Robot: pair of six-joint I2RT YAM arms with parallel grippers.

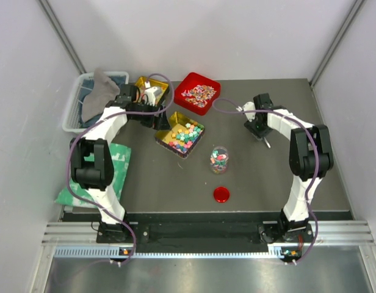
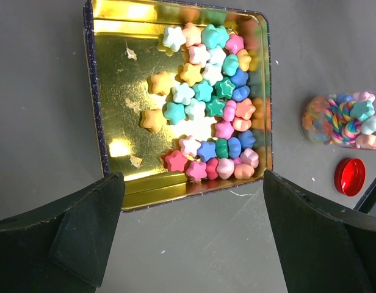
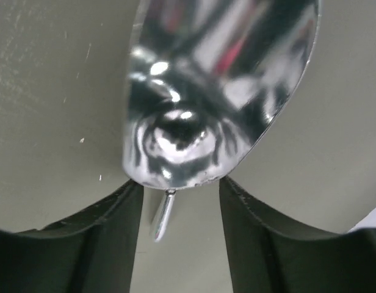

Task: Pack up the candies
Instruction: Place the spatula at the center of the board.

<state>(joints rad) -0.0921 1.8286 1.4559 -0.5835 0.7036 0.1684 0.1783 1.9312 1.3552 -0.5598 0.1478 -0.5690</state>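
Pastel star candies [image 2: 212, 104] fill the right side of a gold tin [image 2: 108, 91], which shows mid-table in the top view [image 1: 180, 134]. My left gripper [image 2: 194, 238] hangs open just short of the tin's near rim, over bare table. Small pink-white candies lie in a red tray [image 1: 198, 93]. A clear jar [image 1: 219, 159] holds mixed candies, also in the left wrist view [image 2: 350, 119]. My right gripper [image 3: 180, 244] stands open around the thin handle [image 3: 162, 213] of a metal scoop [image 3: 218, 79], with a gap on both sides. It is at the right of the table [image 1: 261, 135].
A red round lid [image 1: 221, 194] lies near the front, below the jar. A second gold tin [image 1: 152, 87] sits at the back by the left arm. A plastic bin with a grey cloth [image 1: 90, 97] and a green cloth [image 1: 118, 165] occupy the left side.
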